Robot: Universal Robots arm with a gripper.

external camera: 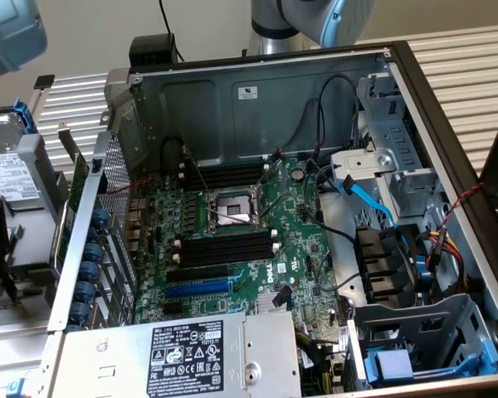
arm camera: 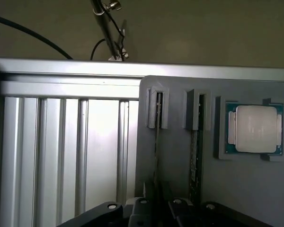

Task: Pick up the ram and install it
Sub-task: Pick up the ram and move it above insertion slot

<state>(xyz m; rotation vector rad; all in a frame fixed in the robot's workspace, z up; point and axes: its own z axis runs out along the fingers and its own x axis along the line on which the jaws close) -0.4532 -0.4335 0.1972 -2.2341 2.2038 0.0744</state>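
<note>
End effector (arm camera: pixel 157 191) clamped on the ram (arm camera: pixel 156 142) standing on edge in the grey holder (arm camera: pixel 174 156).

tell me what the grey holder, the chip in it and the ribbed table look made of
The grey holder looks like matte plastic, possibly printed: dull, even grey with moulded recesses. The chip has a silvery metal lid with a soft sheen, on a greenish board rim. The ribbed table looks like bare aluminium: bright, reflective slats.
</note>
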